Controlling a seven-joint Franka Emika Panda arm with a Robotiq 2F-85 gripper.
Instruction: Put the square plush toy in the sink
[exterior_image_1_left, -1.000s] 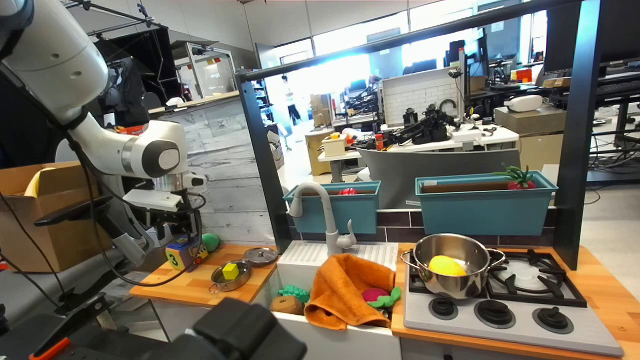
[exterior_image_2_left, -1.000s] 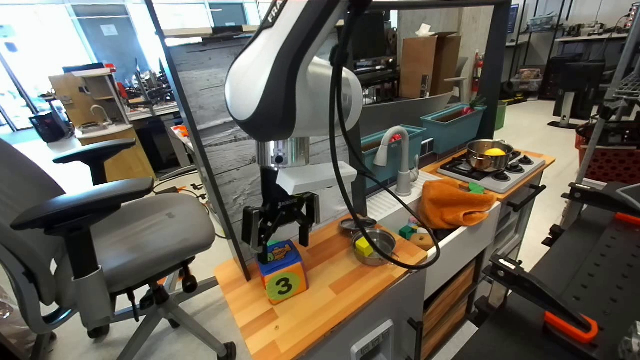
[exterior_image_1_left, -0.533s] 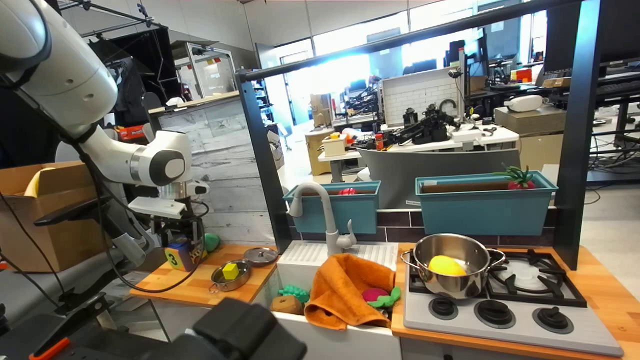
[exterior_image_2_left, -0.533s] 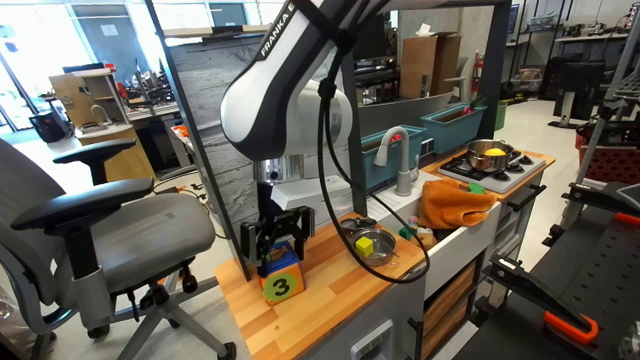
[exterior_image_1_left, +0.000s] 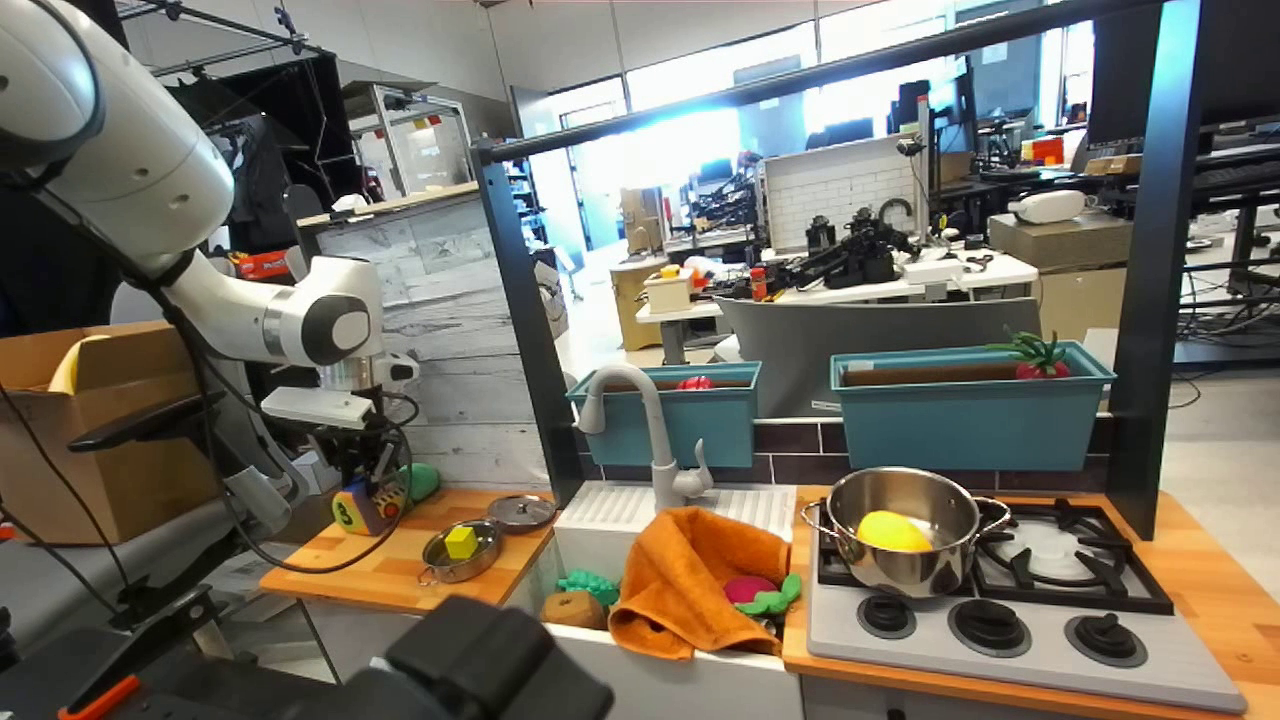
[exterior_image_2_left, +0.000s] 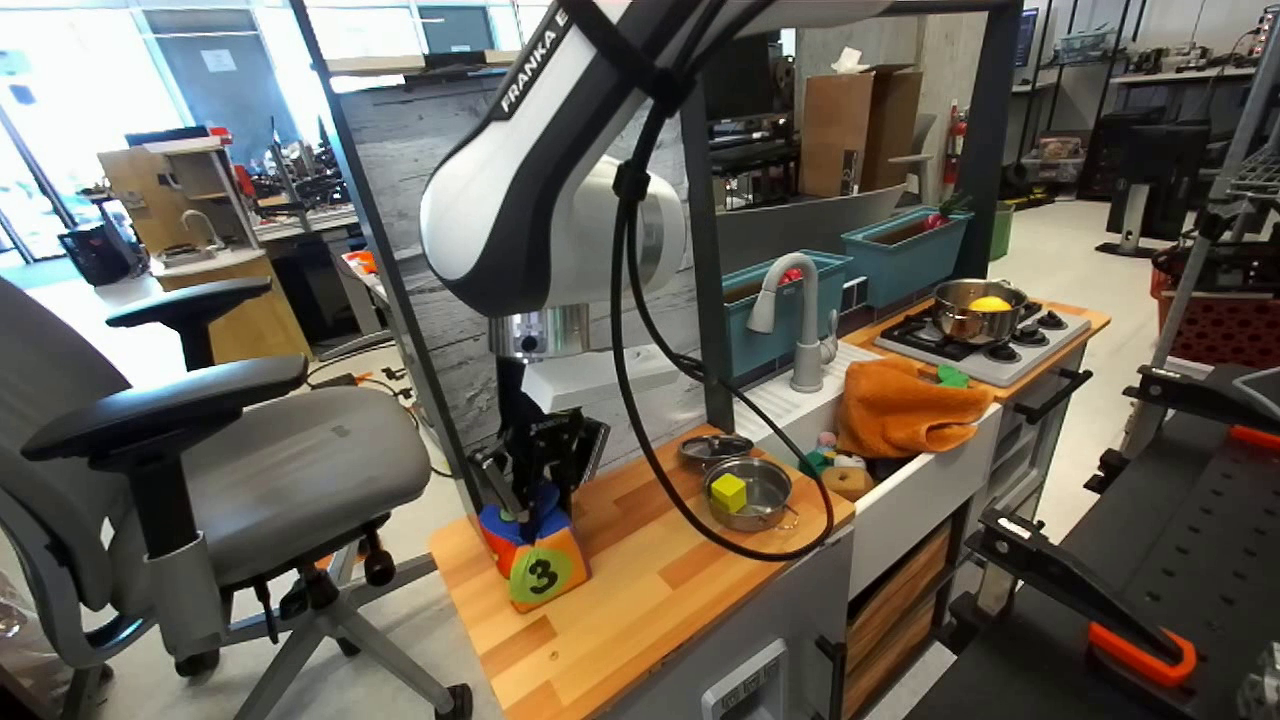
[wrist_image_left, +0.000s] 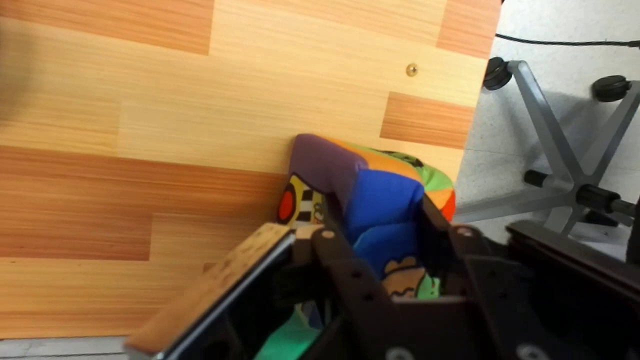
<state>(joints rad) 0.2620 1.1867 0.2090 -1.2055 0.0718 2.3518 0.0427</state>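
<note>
The square plush toy (exterior_image_2_left: 548, 575), a bright patchwork cube with a 3 on its green and orange side, rests on the wooden worktop's end. From above, my gripper (wrist_image_left: 382, 212) pinches its blue top; the cloth bulges and folds between the fingers (wrist_image_left: 431, 215). That squeezed top also shows in an exterior view, where the toy (exterior_image_1_left: 355, 510) leans slightly. Well apart from it is the sink (exterior_image_1_left: 700, 690), a white basin below a curved grey tap (exterior_image_1_left: 656, 430). An orange cloth (exterior_image_1_left: 680, 580) and several toy foods lie in it, hiding most of its floor.
Between toy and sink stand a small pan (exterior_image_2_left: 765, 500) holding a yellow block (exterior_image_2_left: 728, 492) and a lid (exterior_image_1_left: 522, 512). A green round toy (exterior_image_1_left: 424, 482) sits behind the cube. The arm's cable (exterior_image_2_left: 640, 420) loops low near the pan. A silver pot (exterior_image_1_left: 905, 530) is on the stove.
My gripper has come down around the plush toy, then its fingers moved inward. The toy's top is now squashed and the toy has shifted and tilted a little.
</note>
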